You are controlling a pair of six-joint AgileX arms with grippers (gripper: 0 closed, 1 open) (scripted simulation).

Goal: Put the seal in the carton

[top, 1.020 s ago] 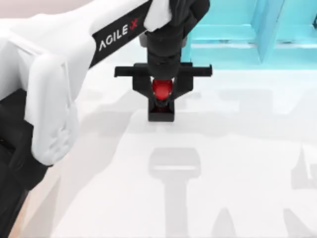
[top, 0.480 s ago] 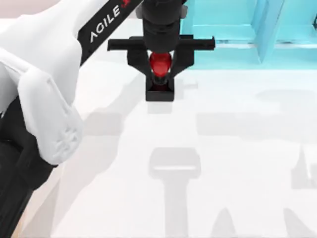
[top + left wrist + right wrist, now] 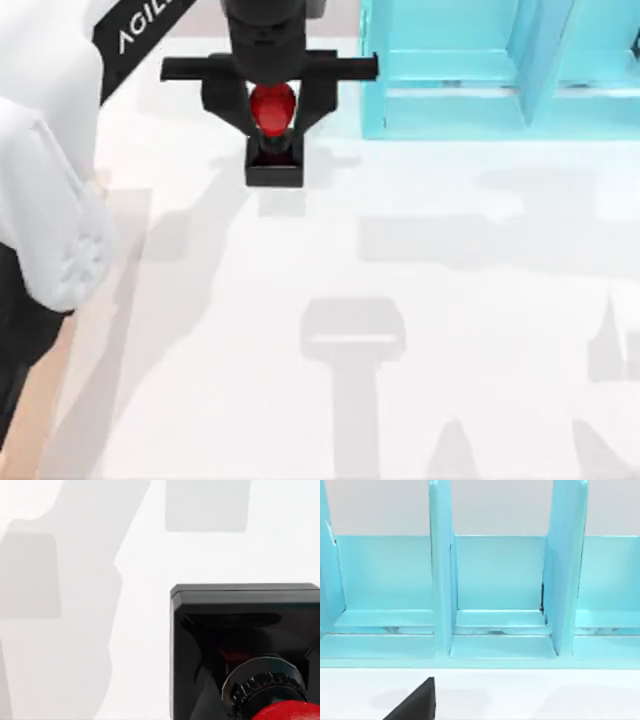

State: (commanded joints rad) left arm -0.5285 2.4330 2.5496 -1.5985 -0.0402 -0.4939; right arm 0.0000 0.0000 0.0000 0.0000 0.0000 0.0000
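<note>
White left arm [image 3: 50, 180] (AGILE lettering), black hand [image 3: 272, 110].

Light blue divided rack [image 3: 470, 70] at table's [image 3: 450, 300] far edge, right of centre.

seal [image 3: 240, 650] knob cut off, shelf [image 3: 500, 65] cropped

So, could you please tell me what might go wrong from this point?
1. The left gripper holds the seal only by its round glossy red knob, with the black base hanging below in the air; a slippery knob could slide out of the fingers.
2. The light blue divided rack stands close beside the carried seal; a sideways swing could clip its wall.
</note>
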